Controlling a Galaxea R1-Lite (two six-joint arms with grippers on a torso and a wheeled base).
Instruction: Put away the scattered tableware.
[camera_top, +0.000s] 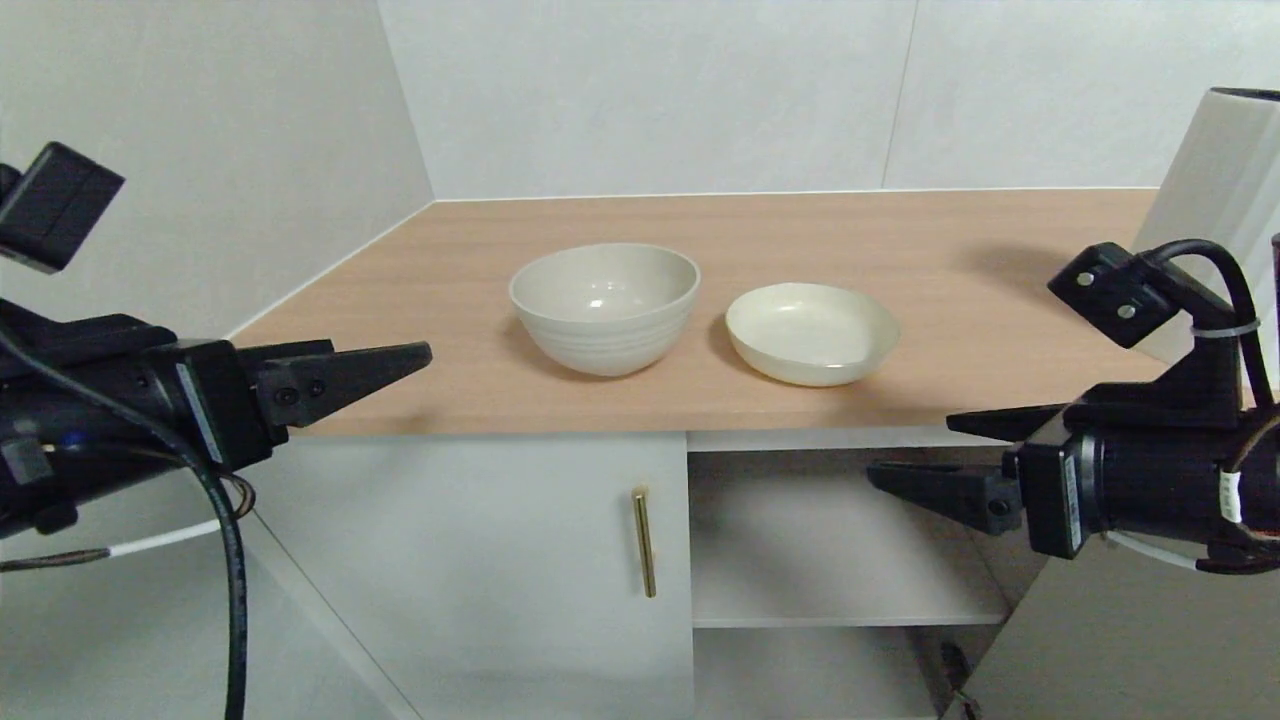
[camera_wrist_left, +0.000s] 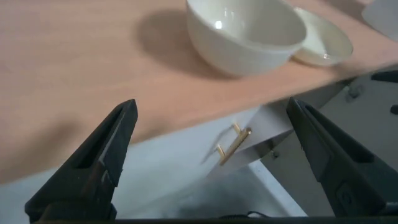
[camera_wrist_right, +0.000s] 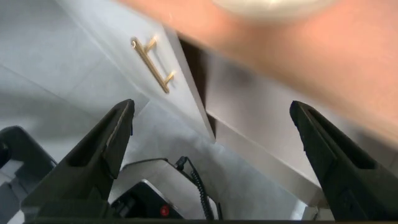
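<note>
Your left gripper (camera_wrist_left: 210, 112) and right gripper (camera_top: 910, 447) gape wide, empty; the deep bowl (camera_top: 604, 305) looks glazed, slick, breakable; pinch its rim.

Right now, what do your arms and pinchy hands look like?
The left arm and right arm are black. The left gripper and right gripper each have two pointed, wedge-shaped black fingers. A thick black cable hangs from the left arm; another loops over the right, fastened with a white tie.
</note>
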